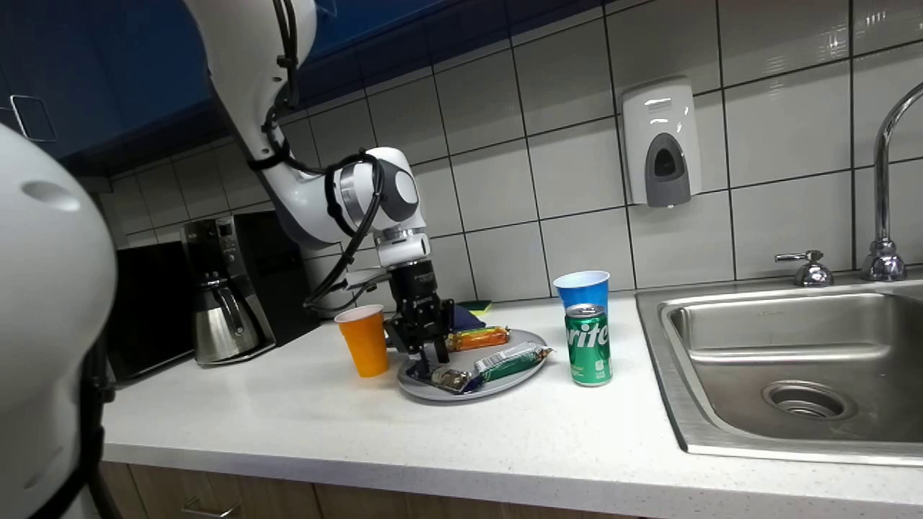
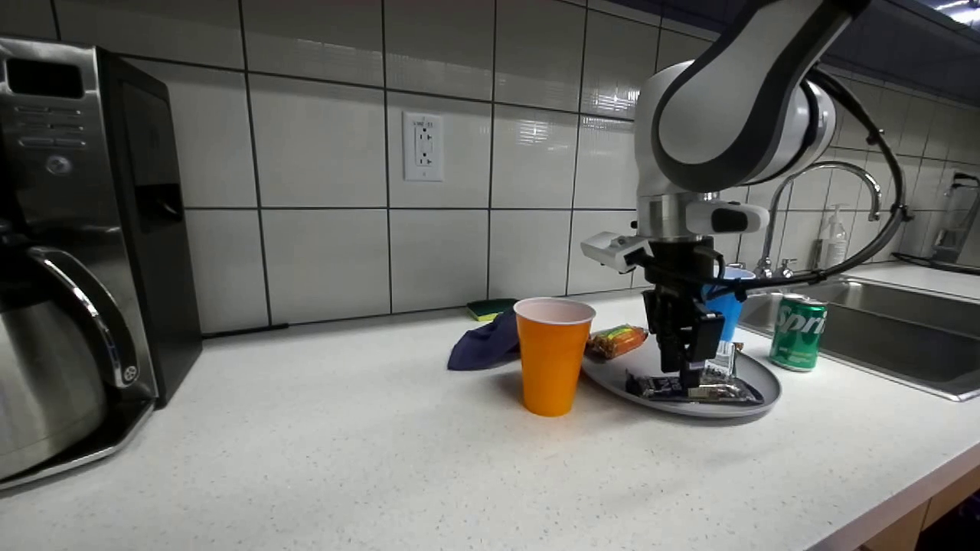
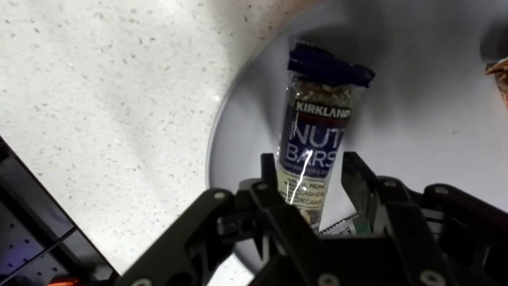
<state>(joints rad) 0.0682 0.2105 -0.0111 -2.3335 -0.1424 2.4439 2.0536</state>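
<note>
The white worktop (image 1: 274, 418) bears a grey plate (image 1: 465, 359) with, in an exterior view, a nut bar (image 1: 453, 379) near eight o'clock, the hand (image 3: 310, 169) parted astride it without gripping, a green-wrapped bar (image 1: 513, 363) toward three, an orange packet (image 1: 479, 338) at twelve.

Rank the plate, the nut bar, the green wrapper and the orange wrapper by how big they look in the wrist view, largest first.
1. Plate, though it runs out of frame
2. Nut bar
Last, unranked: green wrapper and orange wrapper; only a small part of each shows, so their order is unsure.
</note>
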